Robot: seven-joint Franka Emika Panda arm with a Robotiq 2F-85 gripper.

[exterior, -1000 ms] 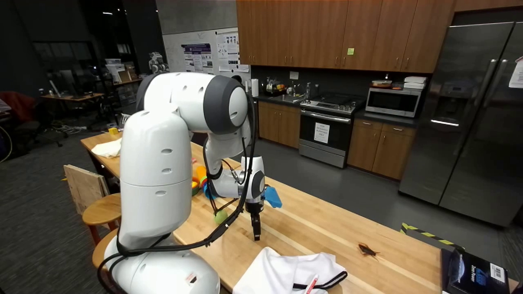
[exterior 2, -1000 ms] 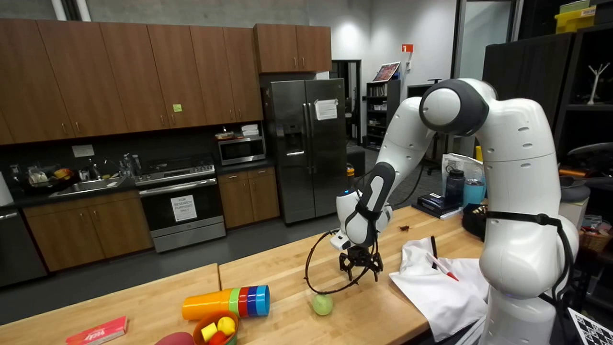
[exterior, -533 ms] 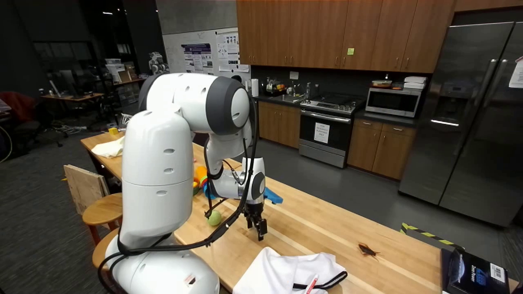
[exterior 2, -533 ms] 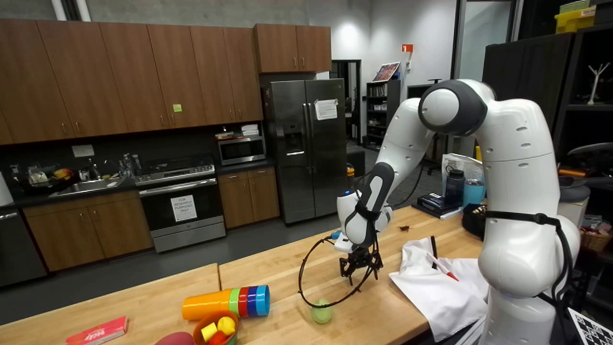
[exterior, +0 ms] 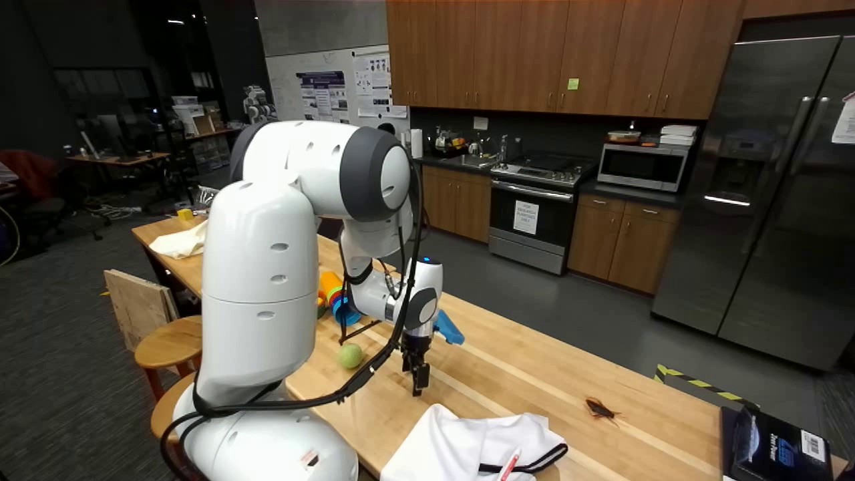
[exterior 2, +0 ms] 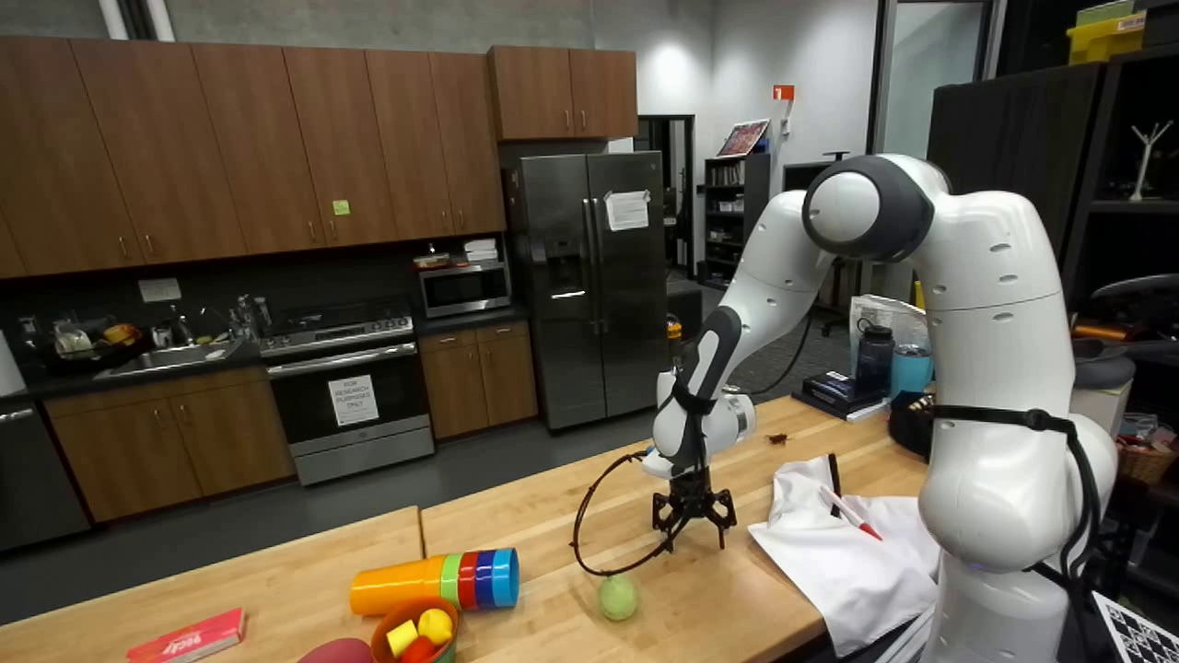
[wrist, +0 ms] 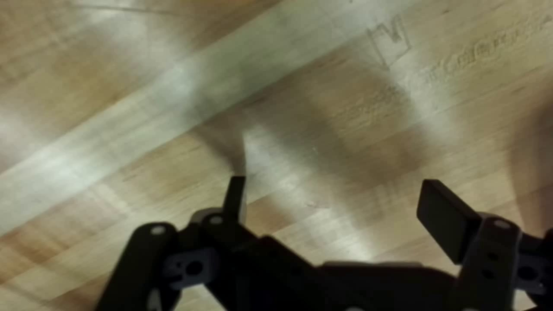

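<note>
The wooden table (exterior: 521,374) runs beneath my gripper (exterior 2: 695,543), its fingers spread wide. Near it, on opposite sides, lie the green ball (exterior 2: 618,598) and the white cloth (exterior 2: 820,552) bearing a pen (exterior 2: 851,513); my cable (exterior 2: 576,534) loops down near the ball, stacked cups (exterior 2: 437,582) beyond.

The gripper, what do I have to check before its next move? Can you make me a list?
1. Gripper open: ok, its fingers stand wide apart.
2. Nothing held: ok, just wood of the table shows between them.
3. Fingers off the table: cannot tell, they reach down low and no view settles the gap.
4. Pale green ball apart from the gripper: ok in both exterior views.
5. Black cable loop off the ball: cannot tell, it passes very close to the ball's top in an exterior view.
6. White cloth apart from the gripper: ok in both exterior views.
</note>
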